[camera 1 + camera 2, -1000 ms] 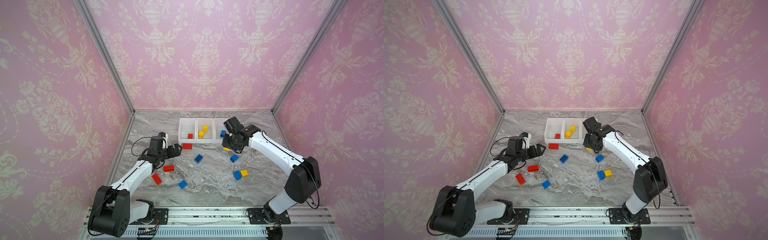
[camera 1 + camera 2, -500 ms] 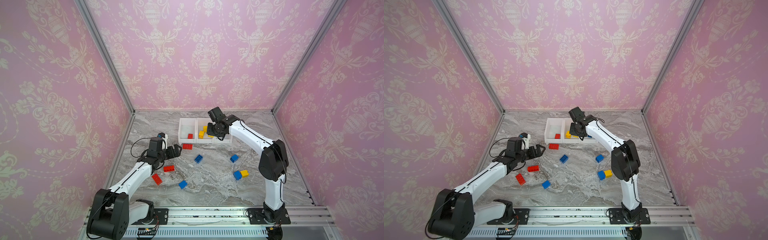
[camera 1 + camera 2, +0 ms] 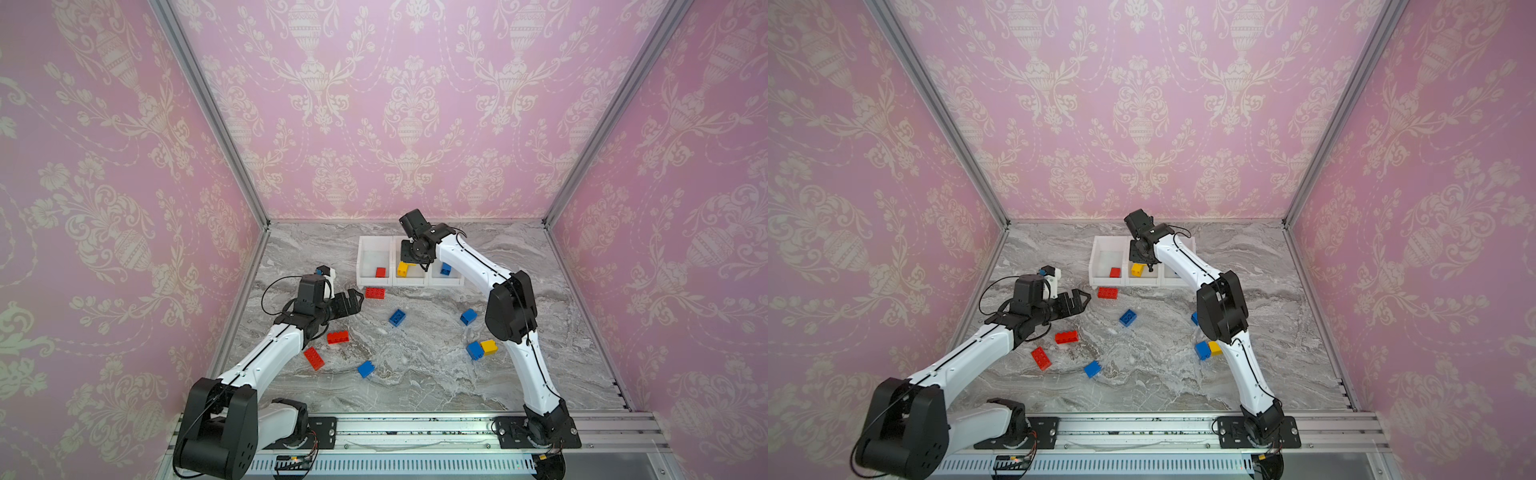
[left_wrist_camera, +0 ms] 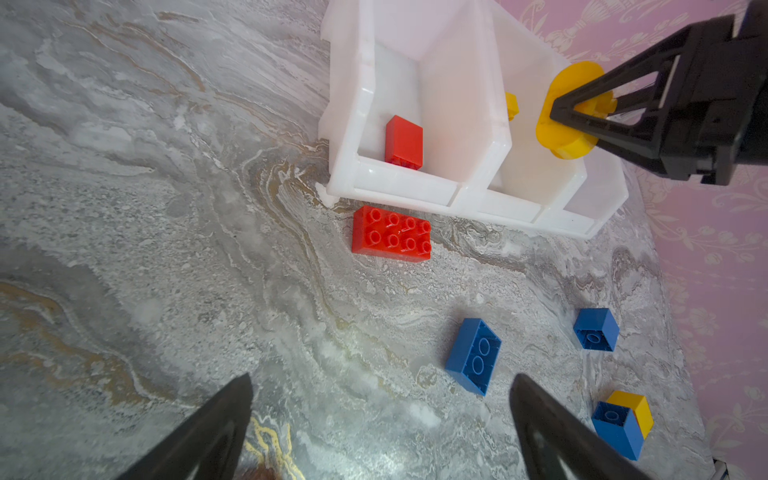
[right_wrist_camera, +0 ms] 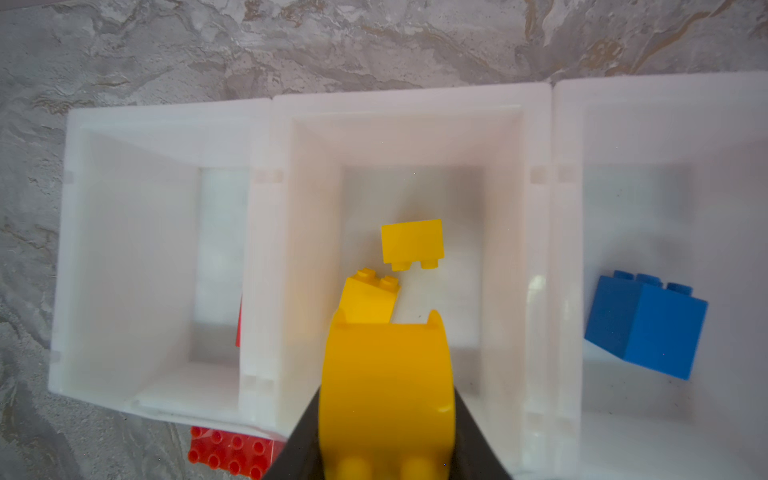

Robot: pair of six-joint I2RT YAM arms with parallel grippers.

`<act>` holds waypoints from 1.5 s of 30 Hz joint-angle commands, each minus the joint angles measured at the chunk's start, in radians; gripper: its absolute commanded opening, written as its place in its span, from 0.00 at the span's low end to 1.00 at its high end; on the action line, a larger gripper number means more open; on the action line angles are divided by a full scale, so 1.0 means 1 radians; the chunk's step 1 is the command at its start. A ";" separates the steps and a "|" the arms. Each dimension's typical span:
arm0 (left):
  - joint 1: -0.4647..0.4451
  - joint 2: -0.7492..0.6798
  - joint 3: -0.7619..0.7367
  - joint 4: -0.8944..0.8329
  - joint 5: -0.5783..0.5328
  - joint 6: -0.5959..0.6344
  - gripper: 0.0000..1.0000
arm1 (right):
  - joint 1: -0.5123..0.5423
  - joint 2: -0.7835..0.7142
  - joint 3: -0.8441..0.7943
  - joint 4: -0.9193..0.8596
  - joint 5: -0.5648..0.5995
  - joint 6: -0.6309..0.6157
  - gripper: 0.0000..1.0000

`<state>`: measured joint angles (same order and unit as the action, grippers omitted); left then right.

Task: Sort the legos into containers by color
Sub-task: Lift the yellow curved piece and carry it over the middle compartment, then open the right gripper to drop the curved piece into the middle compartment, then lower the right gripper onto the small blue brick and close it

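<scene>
The coming move turns on one relation: the chunky yellow plastic brick (image 5: 386, 374) hangs directly above the middle bin (image 5: 411, 99) of the three white translucent plastic bins joined in a row (image 3: 374, 238), which stand at the far middle of the marble table. The right gripper (image 5: 386, 415) is clamped on this brick, one black finger on each side, and points down into the bin from above. The brick sits over the near half of the bin, inside its walls, so the way to the bin floor is straight down. Releasing it there looks like the step in hand. Two small yellow bricks (image 5: 411, 243) already lie tumbled on that floor just below, so the dropped one would likely land on or against them. The held brick is glossy and smooth-sided, with round studs showing at the end nearest the wrist camera; its long axis cannot be told for sure. The left bin holds a small red brick (image 4: 403, 141) and the right bin a blue one (image 5: 646, 324). The left gripper (image 3: 355, 300) hovers well to the left with its jaws wide apart and empty, facing a long red studded brick (image 4: 390, 235) just on the near side of the left bin.
</scene>
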<state>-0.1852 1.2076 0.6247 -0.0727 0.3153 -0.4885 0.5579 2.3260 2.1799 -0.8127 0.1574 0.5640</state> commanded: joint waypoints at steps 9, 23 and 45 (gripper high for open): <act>0.007 -0.026 -0.013 -0.026 -0.033 -0.007 0.99 | -0.010 0.012 0.022 -0.038 0.029 -0.036 0.61; 0.007 -0.036 -0.015 -0.032 -0.035 -0.010 0.99 | -0.009 -0.136 -0.100 -0.007 -0.005 -0.039 0.68; 0.005 -0.002 -0.001 -0.019 -0.027 -0.013 0.99 | -0.093 -0.603 -0.733 0.040 -0.061 0.182 0.90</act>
<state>-0.1852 1.1931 0.6243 -0.0761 0.3046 -0.4889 0.4675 1.7798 1.4956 -0.7677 0.0963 0.6849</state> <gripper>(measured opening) 0.992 0.889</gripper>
